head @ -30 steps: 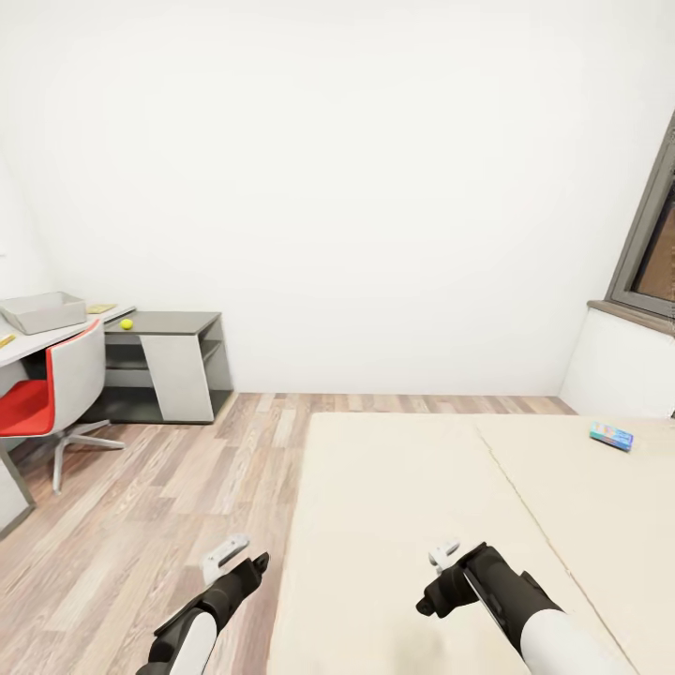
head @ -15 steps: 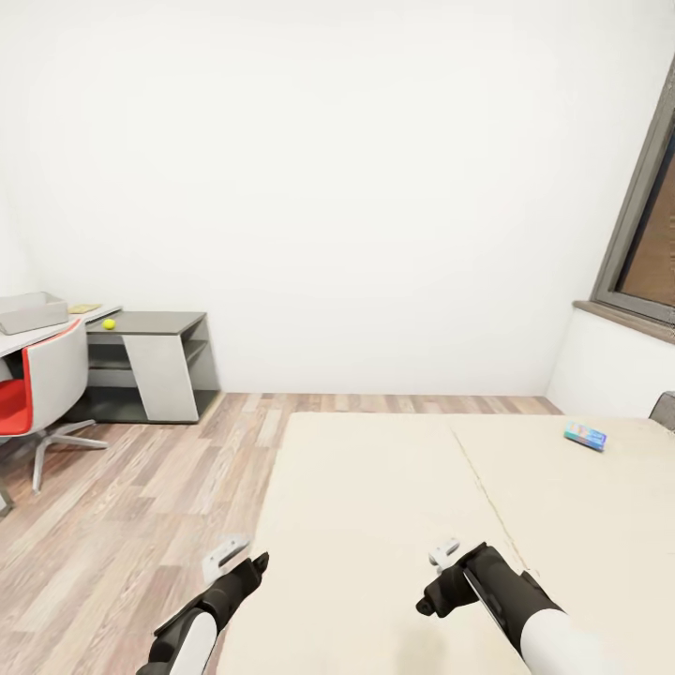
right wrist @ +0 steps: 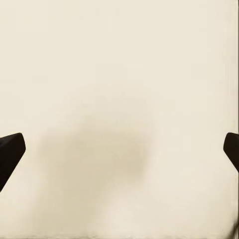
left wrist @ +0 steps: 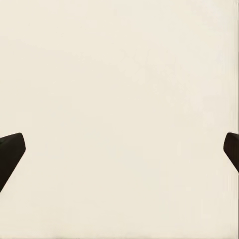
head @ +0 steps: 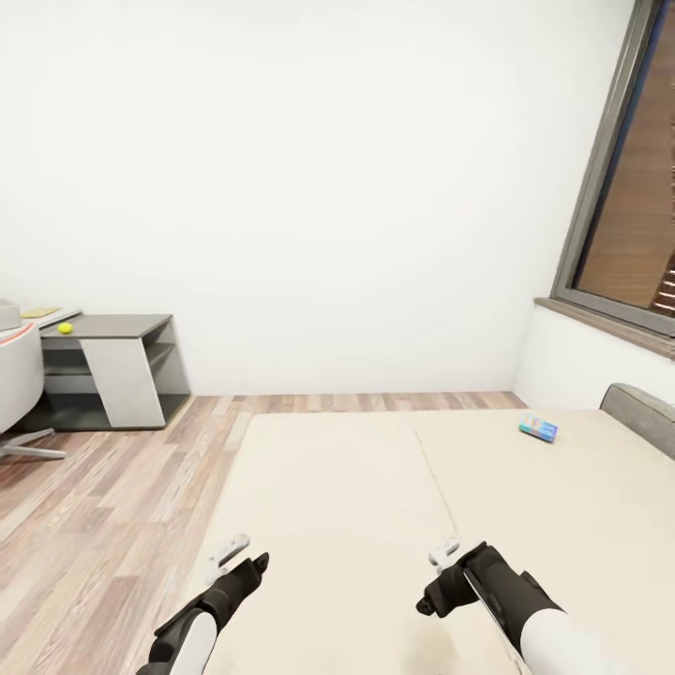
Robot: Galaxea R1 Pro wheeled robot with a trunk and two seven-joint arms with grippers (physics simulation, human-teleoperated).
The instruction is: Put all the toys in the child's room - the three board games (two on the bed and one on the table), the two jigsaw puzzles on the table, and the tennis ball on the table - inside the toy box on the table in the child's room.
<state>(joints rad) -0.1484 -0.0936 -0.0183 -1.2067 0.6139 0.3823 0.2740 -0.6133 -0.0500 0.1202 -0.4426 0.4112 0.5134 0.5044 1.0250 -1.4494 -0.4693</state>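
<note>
My left fingers (left wrist: 10, 154) sit at the far edges of the left wrist view, spread wide with nothing between them, and under them I see only the plain cream surface of the bed (left wrist: 119, 99). My right fingers (right wrist: 11, 153) are spread just as wide and hold nothing; the right wrist view looks down on the same cream cover, with a soft shadow on it. From the head camera I see the left gripper (head: 230, 561) low down, over the near left edge of the bed, and the right gripper (head: 441, 570) over the middle of the mattress, both hanging above the cover, neither one touching anything.

A teal-blue board game (head: 539, 429) lies flat on the bed toward the far right, well apart from both grippers and near the grey headboard (head: 642, 417). A seam runs down the cover between the two halves of the mattress.

Far off to the left stands the bench (head: 112, 328), with its dark grey top, white slanted panel and open shelves. The tennis ball (head: 65, 328) rests on that top near the left end. Just behind it I make out a thin flat yellowish thing (head: 39, 312), too small for me to name. The corner of the toy box (head: 6, 314) shows at the picture's left border, and below it the pale back of a chair (head: 19, 380). Wood-plank floor (head: 103, 497) lies between bench and bed. A window (head: 628, 187) with brown blinds fills the upper right.
</note>
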